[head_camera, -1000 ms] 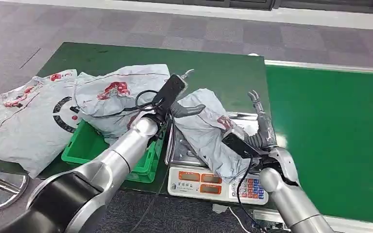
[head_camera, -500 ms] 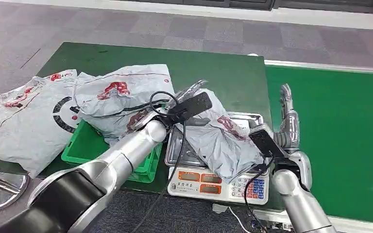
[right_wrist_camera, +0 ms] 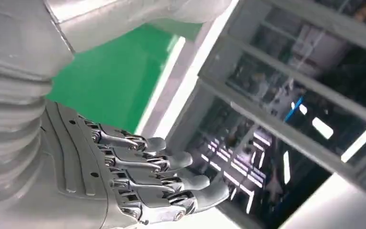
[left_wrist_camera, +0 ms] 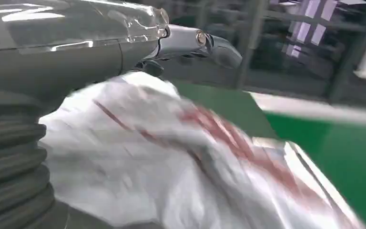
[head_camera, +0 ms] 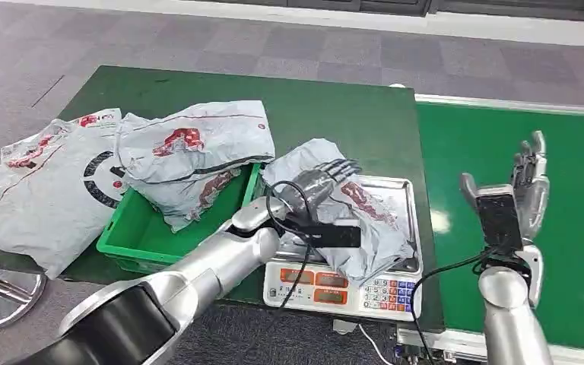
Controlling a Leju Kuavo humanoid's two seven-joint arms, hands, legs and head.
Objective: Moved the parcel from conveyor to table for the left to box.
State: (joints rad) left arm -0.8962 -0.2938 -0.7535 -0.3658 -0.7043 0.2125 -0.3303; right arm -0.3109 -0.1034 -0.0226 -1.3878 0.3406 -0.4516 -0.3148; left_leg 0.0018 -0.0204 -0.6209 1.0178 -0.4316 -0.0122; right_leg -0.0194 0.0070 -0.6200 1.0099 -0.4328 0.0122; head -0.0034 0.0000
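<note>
Not much legible text here. The scale point(head_camera: 342, 280) has a small line of Chinese characters on its front panel, too small to read, three orange-red display windows with no digits I can make out, and a keypad of coloured keys whose labels are unreadable. The parcel point(head_camera: 357, 217) on the scale pan carries red printing, blurred in the left wrist view, no words readable. The grey bags point(head_camera: 190, 144) over the green crate point(head_camera: 133, 243) have red logo marks, also illegible. The flat bag point(head_camera: 42, 190) at the table's left shows a black ring-shaped mark with a red dot, no lettering resolvable.
</note>
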